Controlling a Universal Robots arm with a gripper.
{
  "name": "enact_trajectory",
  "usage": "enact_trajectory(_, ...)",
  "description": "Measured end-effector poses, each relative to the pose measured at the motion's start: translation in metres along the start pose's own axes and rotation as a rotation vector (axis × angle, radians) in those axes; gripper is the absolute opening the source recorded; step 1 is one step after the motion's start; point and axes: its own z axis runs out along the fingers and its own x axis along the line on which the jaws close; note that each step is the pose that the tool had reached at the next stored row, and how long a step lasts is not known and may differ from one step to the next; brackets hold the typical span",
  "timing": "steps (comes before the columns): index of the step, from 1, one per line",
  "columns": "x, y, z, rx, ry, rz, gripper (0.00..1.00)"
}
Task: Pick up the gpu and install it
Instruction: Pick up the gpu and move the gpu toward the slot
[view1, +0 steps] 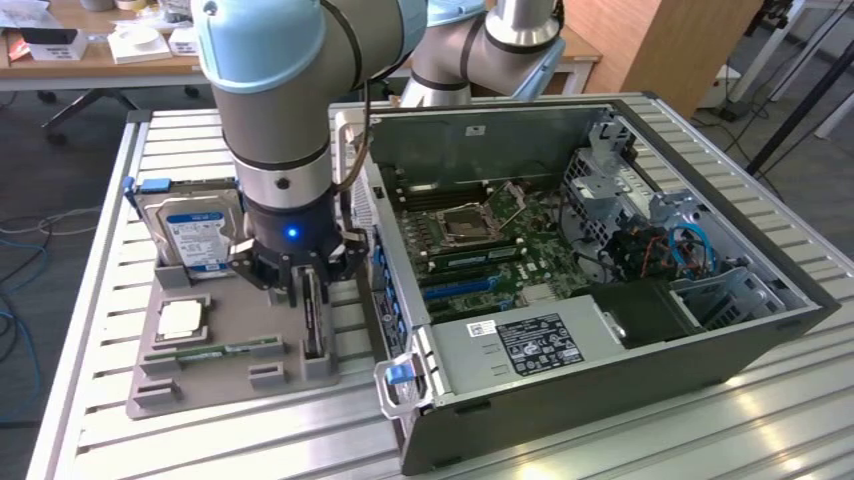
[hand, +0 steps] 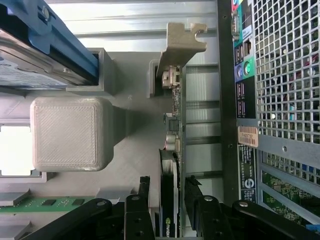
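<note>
Wrist view: pincer (hand: 167, 184) part open, one black finger on each side of the gpu (hand: 170, 150), a sliver of gap at both faces — straddling, not clamped. Exterior view agrees: pincer (view1: 310, 288) is down over the card, which stands on its long edge in a slot of the grey printed holder (view1: 214, 385), just beside the open computer case (view1: 747, 345). Handling, judged: a thin, stiff board, probably light. It should not flex in a grip, but small parts on its faces could be knocked. The faces look smooth, so a weak squeeze may let it slip. Best hold appears to be across the two flat faces near the top edge, clear of the metal bracket (hand: 182, 42) at the far end. The same holder carries a hard drive (view1: 198, 235), a RAM stick (view1: 220, 352) and a square chip (view1: 180, 318); all of it rests on the slatted counter (view1: 100, 230). Not readable: the card's bottom edge and contacts, sunk in the slot; the end under the pincer, cut off by the frame; the case's expansion slots — partly behind its near wall and the power supply (view1: 527, 345).
</note>
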Motion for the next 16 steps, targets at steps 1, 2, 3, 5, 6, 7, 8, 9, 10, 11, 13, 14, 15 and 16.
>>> enact_trajectory(1, 0.0, 0.0, 0.0006, 0.0, 0.0, 0.0, 0.41)
enact_trajectory(2, 0.0, -0.0001, 0.001, 0.0001, 0.0001, 0.0, 0.41)
enact_trajectory(3, 0.0, -0.0001, 0.0011, 0.0002, 0.0001, 0.0, 0.41)
enact_trajectory(5, 0.0, 0.0, 0.0011, 0.0, 0.0, 0.0, 0.41)
enact_trajectory(6, 0.0, 0.0, 0.0011, 0.0001, 0.0, 0.0, 0.41)
enact_trajectory(7, 0.0, 0.0, 0.0012, -0.0001, -0.0001, 0.0, 0.41)
enact_trajectory(8, 0.0, 0.0, 0.0012, 0.0, -0.0001, 0.0, 0.41)
enact_trajectory(9, 0.0, 0.0, 0.0012, -0.0001, -0.0001, 0.0, 0.41)
enact_trajectory(10, 0.0, -0.0001, 0.0012, 0.0, -0.0001, 0.0, 0.41)
enact_trajectory(11, 0.0, 0.0, 0.0012, 0.0, -0.0001, 0.0, 0.41)
enact_trajectory(13, 0.0, 0.0, 0.0012, 0.0, -0.0001, 0.0, 0.4)
enact_trajectory(14, 0.0, 0.0, 0.0012, 0.0, 0.0, 0.0, 0.4)
enact_trajectory(15, 0.0, 0.0, 0.0012, 0.0, -0.0001, 0.0, 0.4)
enact_trajectory(16, 0.0, 0.0, 0.0012, 0.0, 0.0, 0.0, 0.33)
